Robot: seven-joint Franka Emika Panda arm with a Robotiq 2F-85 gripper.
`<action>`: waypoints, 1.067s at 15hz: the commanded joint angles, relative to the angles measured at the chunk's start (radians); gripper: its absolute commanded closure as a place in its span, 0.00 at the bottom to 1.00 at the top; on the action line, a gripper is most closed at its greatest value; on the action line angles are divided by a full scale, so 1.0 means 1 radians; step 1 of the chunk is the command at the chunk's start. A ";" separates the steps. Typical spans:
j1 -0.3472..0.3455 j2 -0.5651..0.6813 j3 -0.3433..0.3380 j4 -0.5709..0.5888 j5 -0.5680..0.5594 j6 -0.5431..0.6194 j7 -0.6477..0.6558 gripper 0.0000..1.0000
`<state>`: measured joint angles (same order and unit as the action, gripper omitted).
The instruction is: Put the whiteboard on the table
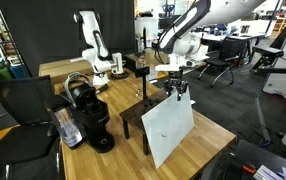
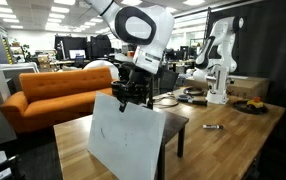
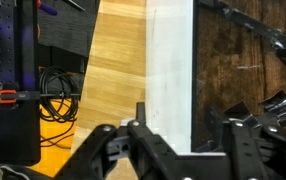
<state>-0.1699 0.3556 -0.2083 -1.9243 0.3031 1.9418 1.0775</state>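
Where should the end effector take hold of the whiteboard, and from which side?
Its top edge, from above. The whiteboard stands tilted with its lower edge on the table, so its thin upper edge is free for a pinch across both faces. The end effector is opening there.

A black plastic coffee machine with a rounded top [image 1: 91,118] stands upright just beside a black office chair [image 1: 18,108]. Near it is a small dark-brown wooden four-legged stand [image 1: 133,112], whose grainy top also shows in the wrist view. In an exterior view a long orange upholstered sofa [image 2: 58,88] sits well behind, and the wrist view shows tangled black cables [image 3: 58,95] on the floor.
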 commanded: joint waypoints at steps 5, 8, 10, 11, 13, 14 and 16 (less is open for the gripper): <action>-0.007 -0.004 0.004 0.024 0.027 -0.021 -0.013 0.00; 0.002 -0.033 0.004 0.027 0.007 -0.028 -0.011 0.00; 0.010 -0.060 0.005 0.031 -0.005 -0.030 -0.011 0.00; 0.018 -0.079 0.006 0.032 -0.018 -0.033 -0.006 0.00; 0.030 -0.112 0.011 0.037 -0.039 -0.047 -0.003 0.00; 0.035 -0.128 0.015 0.040 -0.050 -0.058 -0.007 0.00; 0.050 -0.164 0.025 0.043 -0.088 -0.087 -0.020 0.00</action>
<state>-0.1292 0.2307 -0.1952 -1.8831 0.2615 1.9023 1.0767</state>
